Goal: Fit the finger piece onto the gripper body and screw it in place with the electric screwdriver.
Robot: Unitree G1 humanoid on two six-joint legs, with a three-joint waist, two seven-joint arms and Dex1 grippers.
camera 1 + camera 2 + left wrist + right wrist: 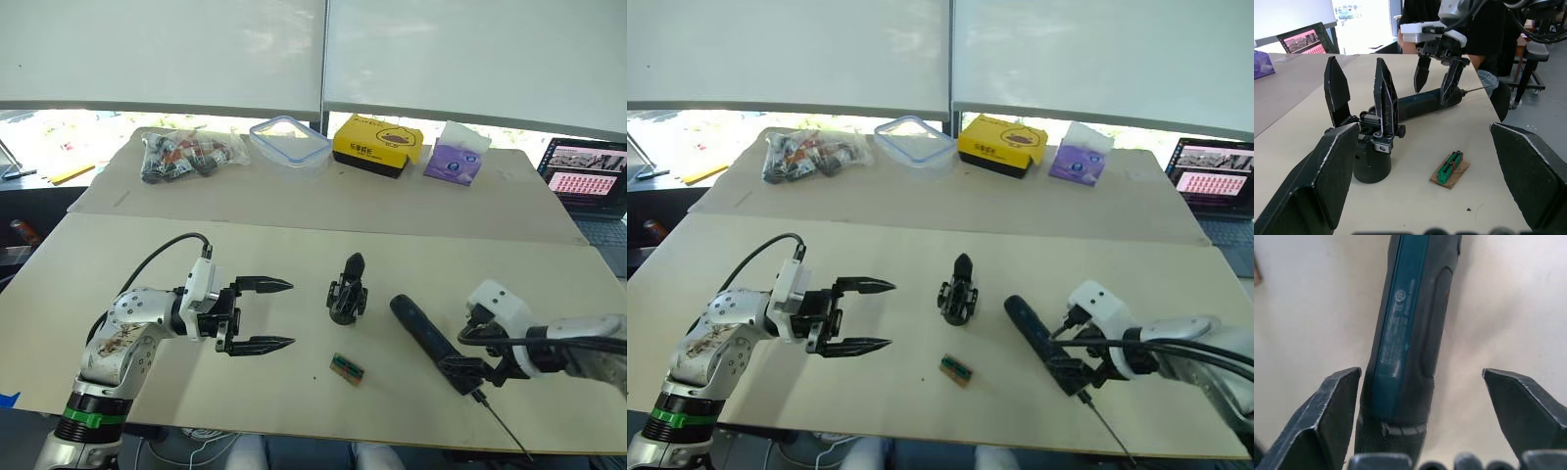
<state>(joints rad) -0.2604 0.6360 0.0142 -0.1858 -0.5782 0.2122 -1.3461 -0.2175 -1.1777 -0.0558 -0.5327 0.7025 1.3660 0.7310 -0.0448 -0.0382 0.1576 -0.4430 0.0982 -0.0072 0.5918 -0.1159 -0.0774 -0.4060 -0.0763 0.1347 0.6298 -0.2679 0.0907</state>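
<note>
The gripper body (347,291) stands upright on its round base mid-table. In the left wrist view, two pointed black blades rise from the gripper body (1373,156); the finger piece (1385,98) seems to be one of them, though I cannot tell which. My left gripper (265,314) hovers open a short way to the left of the body, fingers pointing at it. The electric screwdriver (426,330) lies flat to the right of the body, its thin bit toward the near edge. My right gripper (480,370) is open and straddles the screwdriver (1405,333) near the bit end, with gaps on both sides.
A small green-and-brown block (346,368) lies in front of the body. Along the far table are a bag of parts (186,152), a clear container (289,140), a yellow box (377,144) and a purple tissue pack (457,157). A laptop (588,176) sits at the far right.
</note>
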